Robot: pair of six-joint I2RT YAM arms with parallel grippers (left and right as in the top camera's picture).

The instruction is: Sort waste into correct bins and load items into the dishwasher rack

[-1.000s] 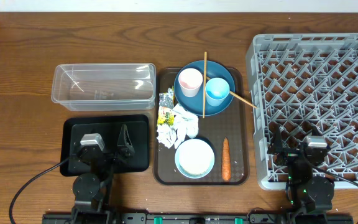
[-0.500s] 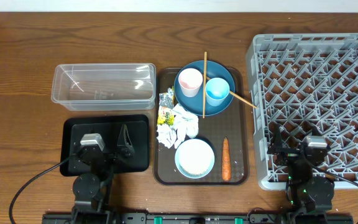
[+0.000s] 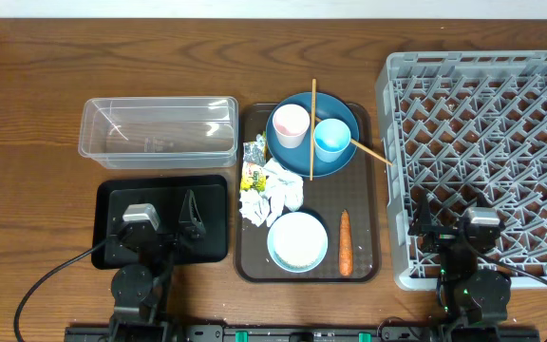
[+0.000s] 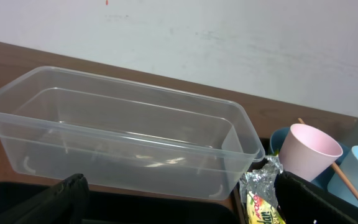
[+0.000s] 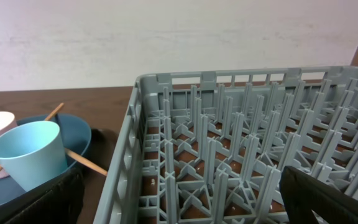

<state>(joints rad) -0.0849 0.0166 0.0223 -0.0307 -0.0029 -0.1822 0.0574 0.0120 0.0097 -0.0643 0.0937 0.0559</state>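
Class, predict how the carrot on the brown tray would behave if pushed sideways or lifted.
The carrot looks round and tapered, so a sideways push would probably roll it in a curve. Slim and straight, it likely lifts stiffly.

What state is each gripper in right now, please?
Left gripper: open, holding nothing.
Right gripper: open, holding nothing.

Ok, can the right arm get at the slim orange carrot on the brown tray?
Likely yes: the carrot lies alone near the right edge of the tray; the right tool is open.
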